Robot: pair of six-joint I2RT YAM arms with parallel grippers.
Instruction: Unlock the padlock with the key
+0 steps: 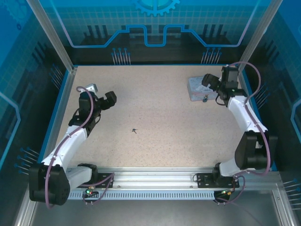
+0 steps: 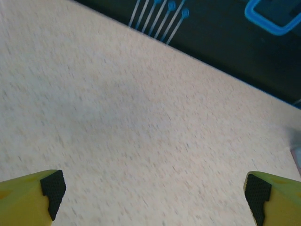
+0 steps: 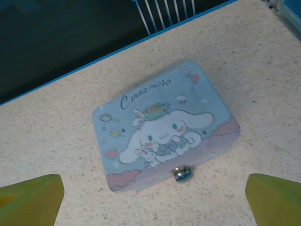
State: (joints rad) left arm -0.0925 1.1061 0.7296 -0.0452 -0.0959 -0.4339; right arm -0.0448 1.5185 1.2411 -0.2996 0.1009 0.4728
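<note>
The tiny dark key (image 1: 134, 130) lies flat on the speckled table near its middle. The small padlock (image 1: 205, 99) hangs at the front clasp of a pale blue cartoon tin (image 1: 200, 88) at the back right. In the right wrist view the padlock (image 3: 181, 173) sits at the tin's (image 3: 162, 127) near edge, between and just beyond my open right gripper (image 3: 153, 200). That right gripper (image 1: 210, 81) hovers over the tin's right end. My left gripper (image 1: 110, 99) is open at the left, well away from the key, with bare table between its fingertips (image 2: 52, 188).
A blue rim (image 1: 141, 64) bounds the table (image 1: 155, 117), with dark enclosure walls beyond it. The arms' base rail (image 1: 155, 178) runs along the near edge. Open tabletop lies between the key and the tin.
</note>
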